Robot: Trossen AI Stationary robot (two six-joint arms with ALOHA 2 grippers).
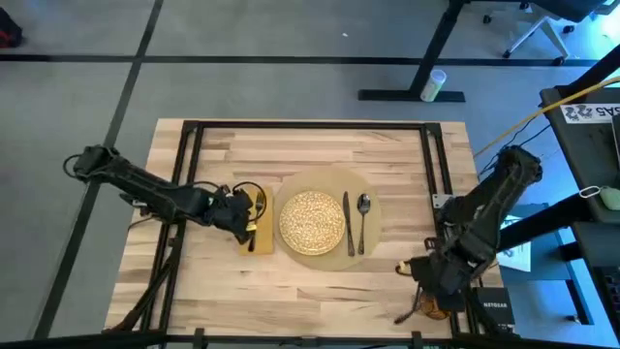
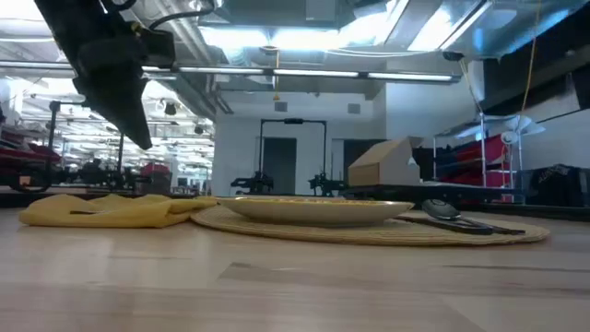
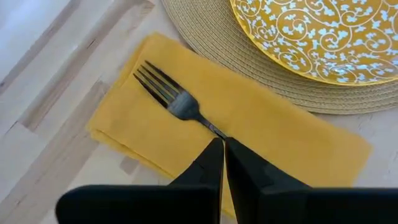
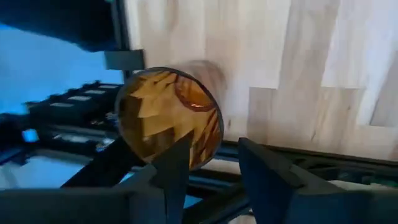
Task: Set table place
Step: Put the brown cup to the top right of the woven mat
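We see the mat in the middle of the table, already carrying plate, knife and spoon. The left gripper has its jaws shut and empty above the fork on the yellow napkin. The right gripper hovers with jaws released beside an amber glass at the table's edge, so we judge only the glass is left.

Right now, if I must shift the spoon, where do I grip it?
Grip the spoon mid-handle, from straight above, fingers closing across it. It lies flat on the mat, and the knife sits close beside it, so keep the end effector's opening narrow.
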